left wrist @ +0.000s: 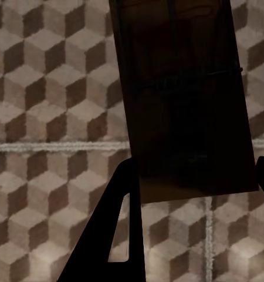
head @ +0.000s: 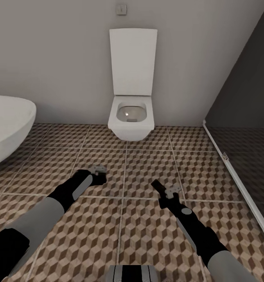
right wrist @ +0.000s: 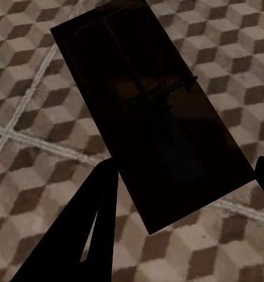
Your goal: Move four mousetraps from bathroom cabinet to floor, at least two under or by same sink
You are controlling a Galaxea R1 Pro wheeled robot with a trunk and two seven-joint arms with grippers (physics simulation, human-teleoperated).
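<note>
**Mousetraps being carried over the bathroom floor**

Mousetraps are being held in both claws. In the left wrist view one mousetrap (left wrist: pixel 188 100) is being gripped at its near end between the two dark fingers (left wrist: pixel 117 235), and a thin wire is being seen across its board. In the right wrist view a second mousetrap (right wrist: pixel 152 117) is being clamped in the same way by the right fingers (right wrist: pixel 85 229). In the head view the left gripper (head: pixel 97 175) and the right gripper (head: pixel 163 192) are being kept low over the bathroom floor (head: pixel 108 235), well apart from each other.

Each board is being judged light, stiff and thin, so it is probably best held by its long edges, away from the wire parts, which may be delicate. A smooth flat board may slip if the grip is loosened early.

A white toilet (head: pixel 131 117) is being faced, a bathtub (head: pixel 8 125) is being seen on the left, and a dark shower area (head: pixel 245 156) on the right.
</note>
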